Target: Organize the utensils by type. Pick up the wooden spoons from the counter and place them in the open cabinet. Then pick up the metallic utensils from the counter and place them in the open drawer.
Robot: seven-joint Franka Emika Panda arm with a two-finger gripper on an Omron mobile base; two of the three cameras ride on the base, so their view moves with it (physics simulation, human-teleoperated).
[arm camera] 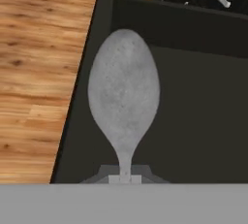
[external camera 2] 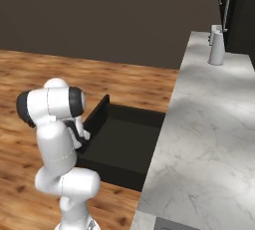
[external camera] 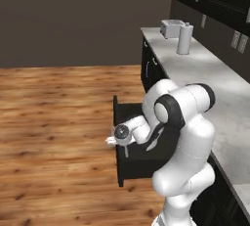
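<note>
The small silver spoon (arm camera: 124, 97) was held by its thin neck between the closed fingers of the gripper (arm camera: 124, 178), bowl pointing away from the hand, so that it could be carried end-first. It was poised over the dark interior of the open drawer (external camera 2: 127, 142), close to the drawer's front wall (arm camera: 82, 106), apparently to be released inside and not on the wooden floor (external camera: 49, 122) beyond. The drawer was pulled out from under the counter (external camera 2: 209, 124), which gave the arm room to reach down from the side. A toaster (external camera: 172, 28) and a grey canister (external camera: 184, 39) stood far along the counter, well clear of the work.
</note>
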